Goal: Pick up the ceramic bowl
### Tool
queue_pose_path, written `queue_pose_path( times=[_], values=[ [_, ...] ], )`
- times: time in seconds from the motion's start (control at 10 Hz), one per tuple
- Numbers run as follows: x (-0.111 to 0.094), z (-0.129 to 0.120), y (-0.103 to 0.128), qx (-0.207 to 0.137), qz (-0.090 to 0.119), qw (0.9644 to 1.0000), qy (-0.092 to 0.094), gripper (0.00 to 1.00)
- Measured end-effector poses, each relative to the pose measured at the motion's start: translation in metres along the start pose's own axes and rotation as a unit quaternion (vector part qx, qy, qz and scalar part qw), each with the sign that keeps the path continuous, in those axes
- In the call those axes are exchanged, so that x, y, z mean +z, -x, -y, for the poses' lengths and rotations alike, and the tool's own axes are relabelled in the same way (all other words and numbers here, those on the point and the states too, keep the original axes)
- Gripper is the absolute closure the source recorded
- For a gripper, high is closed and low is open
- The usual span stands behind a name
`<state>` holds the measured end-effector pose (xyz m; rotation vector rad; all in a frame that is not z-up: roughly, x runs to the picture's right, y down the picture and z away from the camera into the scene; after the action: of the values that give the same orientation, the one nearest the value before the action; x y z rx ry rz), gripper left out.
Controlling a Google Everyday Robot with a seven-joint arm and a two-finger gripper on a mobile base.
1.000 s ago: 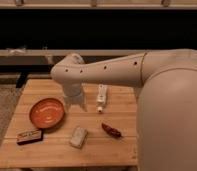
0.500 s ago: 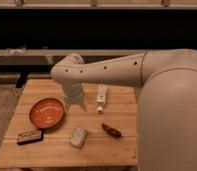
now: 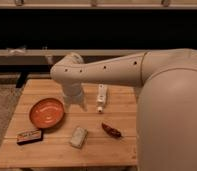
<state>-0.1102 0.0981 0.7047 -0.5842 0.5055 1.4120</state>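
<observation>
The ceramic bowl (image 3: 46, 113) is round, shallow and orange-red with a darker rim. It sits upright and empty on the left part of the wooden table (image 3: 57, 150). My white arm reaches in from the right and bends down over the table's middle. My gripper (image 3: 75, 102) is at the arm's lower end, just right of the bowl's far edge and well above the table. It does not touch the bowl.
A white tube-like bottle (image 3: 100, 98) lies right of the arm's end. A small dark red pepper-shaped thing (image 3: 111, 130) lies front right. A pale wrapped bar (image 3: 78, 137) and a dark flat packet (image 3: 29, 136) lie near the front edge. Dark shelving stands behind the table.
</observation>
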Motion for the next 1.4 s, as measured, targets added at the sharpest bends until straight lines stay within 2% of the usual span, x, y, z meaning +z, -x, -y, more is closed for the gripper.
queue_pose_path(
  times=[0.4, 0.5, 0.6, 0.9, 1.1, 1.2, 1.4],
  values=[
    [0.015, -0.067, 0.033, -0.051, 0.011, 0.9986, 0.013, 0.35],
    [0.029, -0.094, 0.047, -0.066, 0.011, 0.9976, 0.018, 0.35],
    [0.044, -0.110, 0.055, -0.076, 0.008, 0.9969, 0.022, 0.35],
    [0.100, -0.140, 0.079, -0.093, -0.001, 0.9953, 0.027, 0.35],
    [0.121, -0.135, 0.097, -0.081, -0.003, 0.9962, 0.032, 0.35],
    [0.124, -0.132, 0.102, -0.075, -0.001, 0.9964, 0.039, 0.35],
    [0.117, -0.122, 0.112, -0.063, 0.004, 0.9968, 0.050, 0.35]
  ],
)
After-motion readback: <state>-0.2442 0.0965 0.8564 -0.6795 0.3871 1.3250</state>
